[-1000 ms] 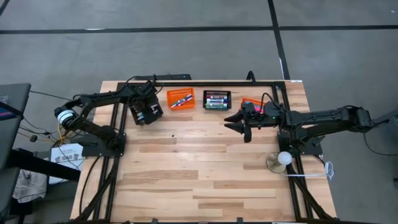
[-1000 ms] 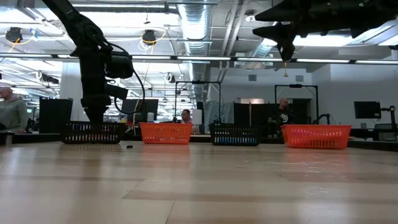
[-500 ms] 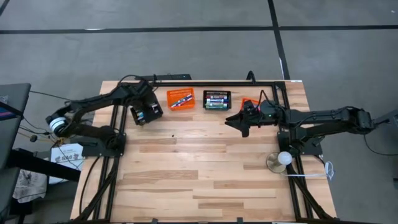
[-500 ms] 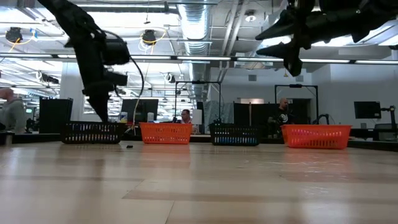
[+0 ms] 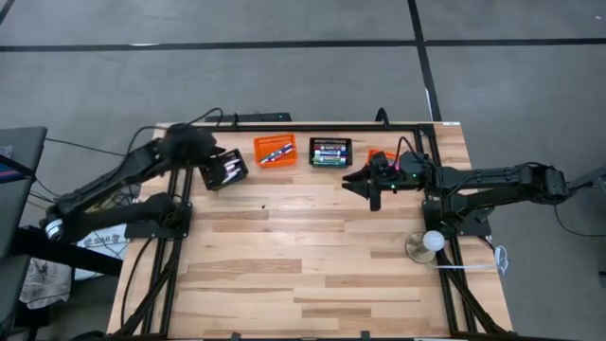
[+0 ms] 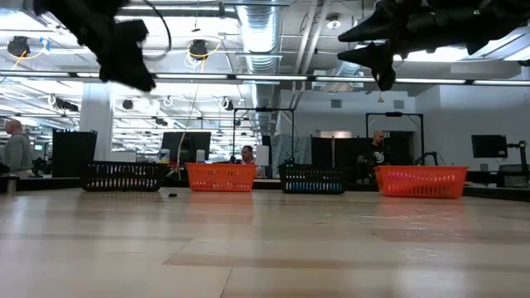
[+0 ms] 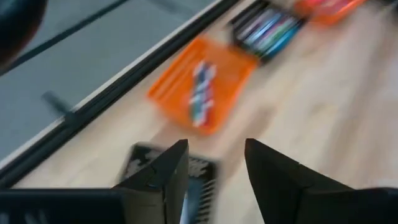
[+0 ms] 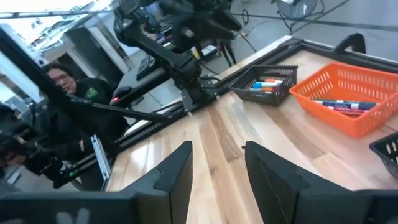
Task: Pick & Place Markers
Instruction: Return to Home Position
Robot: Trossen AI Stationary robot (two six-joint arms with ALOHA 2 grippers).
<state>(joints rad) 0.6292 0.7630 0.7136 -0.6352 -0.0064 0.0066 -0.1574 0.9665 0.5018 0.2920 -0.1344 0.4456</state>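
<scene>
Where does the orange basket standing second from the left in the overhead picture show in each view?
High view: orange basket, second from left in the far-edge row.
Low view: second basket from left, on the far table edge.
Left wrist view: the nearer of two orange ones.
Right wrist view: the only orange one in view.
Shared landmark: the black basket to its right in the high view sits beside it in all four.

Two dark jointed arms (image 5: 494,180), black cables (image 5: 156,275)
</scene>
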